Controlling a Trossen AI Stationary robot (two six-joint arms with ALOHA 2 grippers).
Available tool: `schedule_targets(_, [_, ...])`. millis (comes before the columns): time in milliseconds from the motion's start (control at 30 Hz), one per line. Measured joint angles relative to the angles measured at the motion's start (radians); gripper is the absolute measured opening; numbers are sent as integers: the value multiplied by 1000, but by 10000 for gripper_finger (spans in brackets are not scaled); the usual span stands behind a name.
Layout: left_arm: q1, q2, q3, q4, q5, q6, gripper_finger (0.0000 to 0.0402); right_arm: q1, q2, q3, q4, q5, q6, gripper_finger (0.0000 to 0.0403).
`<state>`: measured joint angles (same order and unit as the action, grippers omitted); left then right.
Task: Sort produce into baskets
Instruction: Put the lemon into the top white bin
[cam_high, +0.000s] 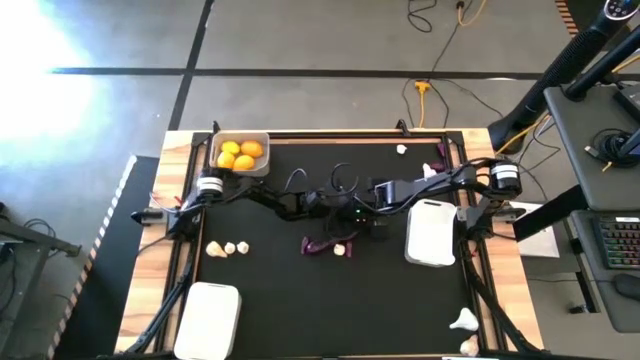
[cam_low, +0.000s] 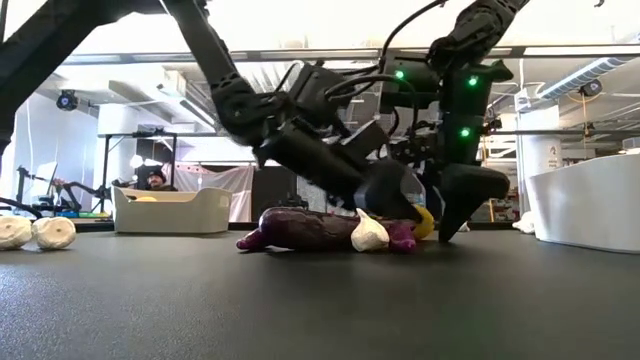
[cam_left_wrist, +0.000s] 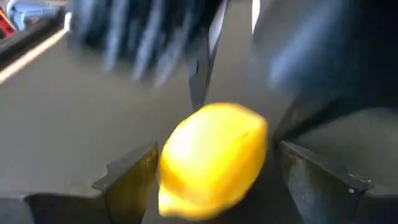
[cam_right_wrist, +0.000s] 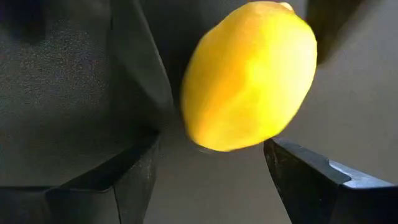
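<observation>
A: Where is the citrus (cam_left_wrist: 211, 158)?
B: Mid-desk, just beside the eggplant (cam_low: 300, 229), on the side toward the white tray (cam_high: 432, 232). Both hands meet there.
A: Does the left hand (cam_left_wrist: 214, 171) hold it?
B: Its fingers stand open on either side of the fruit; one looks against the skin, the other apart.
A: And the right hand (cam_right_wrist: 211, 162)?
B: Also open, the citrus just ahead between its fingers; whether it touches I cannot tell.
A: What else lies by the eggplant?
B: A garlic bulb (cam_low: 369, 233) touching its end. Two more bulbs (cam_high: 228, 248) lie well apart from it, toward the left arm. Four citrus (cam_high: 240, 153) sit in the corner tray (cam_high: 262, 165).
</observation>
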<state>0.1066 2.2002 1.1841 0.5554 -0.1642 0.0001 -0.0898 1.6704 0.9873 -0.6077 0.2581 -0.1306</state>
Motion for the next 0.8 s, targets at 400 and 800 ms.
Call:
schedule_targets(400, [-7,25,62,-59,27,21,311,4,-72,-69,29,-5,19,274])
schedule_targets(800, [-6,28,23,-54,43,-7,313,14,-75,-74,97,-9,29,281])
